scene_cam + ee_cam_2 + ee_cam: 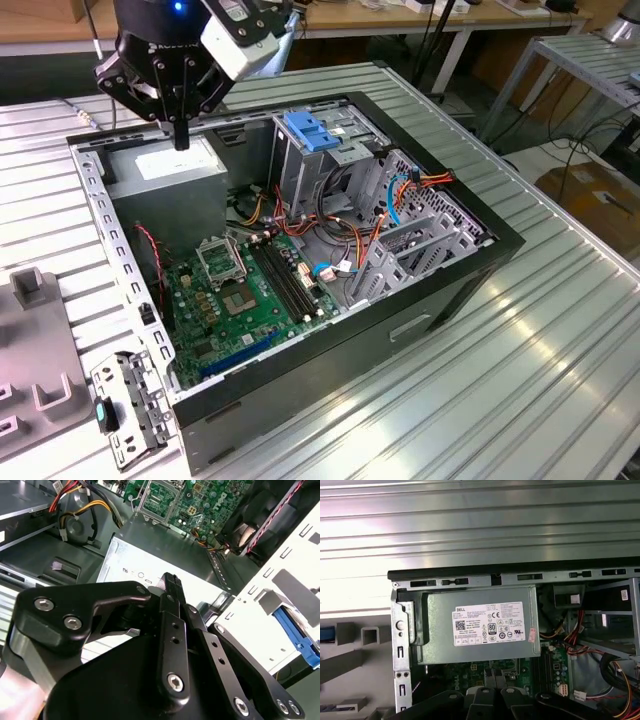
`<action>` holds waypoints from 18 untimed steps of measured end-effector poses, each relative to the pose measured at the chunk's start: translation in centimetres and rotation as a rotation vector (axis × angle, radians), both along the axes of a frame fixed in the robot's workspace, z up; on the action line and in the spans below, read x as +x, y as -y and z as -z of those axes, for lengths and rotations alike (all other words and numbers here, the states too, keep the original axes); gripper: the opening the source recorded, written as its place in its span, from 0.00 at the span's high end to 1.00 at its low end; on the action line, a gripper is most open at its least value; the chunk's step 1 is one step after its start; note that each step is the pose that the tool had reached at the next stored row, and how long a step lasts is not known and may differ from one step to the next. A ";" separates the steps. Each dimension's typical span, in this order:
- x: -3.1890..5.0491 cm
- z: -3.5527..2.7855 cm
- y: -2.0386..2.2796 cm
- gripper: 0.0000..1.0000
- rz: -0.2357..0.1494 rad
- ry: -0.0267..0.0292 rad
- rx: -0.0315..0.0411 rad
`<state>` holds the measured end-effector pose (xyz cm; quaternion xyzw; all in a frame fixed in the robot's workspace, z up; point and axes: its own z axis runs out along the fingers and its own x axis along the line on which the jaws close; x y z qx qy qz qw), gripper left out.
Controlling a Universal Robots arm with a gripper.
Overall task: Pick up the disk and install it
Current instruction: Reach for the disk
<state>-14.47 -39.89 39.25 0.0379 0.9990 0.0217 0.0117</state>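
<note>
My gripper (181,140) hangs over the back corner of the open computer case (450,290), at the exterior view's left. It is just above the grey power-supply box with a white sticker (165,170) (482,625). Its black fingers (172,587) are shut with nothing between them. The disk is partly in view. Its blue caddy (327,632) (296,636) sits in the grey fixture beside the case.
Inside the case lie a green motherboard (245,300), loose red, orange and yellow cables (330,235) and a tall metal cage with a blue latch (313,132). A grey fixture (35,360) and a metal bracket (130,405) lie on the ribbed table (560,350).
</note>
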 end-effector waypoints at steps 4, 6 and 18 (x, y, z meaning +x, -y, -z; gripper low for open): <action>-0.28 0.01 0.00 0.89 0.000 -0.0005 0.0000; -0.43 0.01 0.00 0.89 0.000 -0.0008 0.0000; -1.57 0.05 0.00 0.89 0.000 -0.0028 0.0000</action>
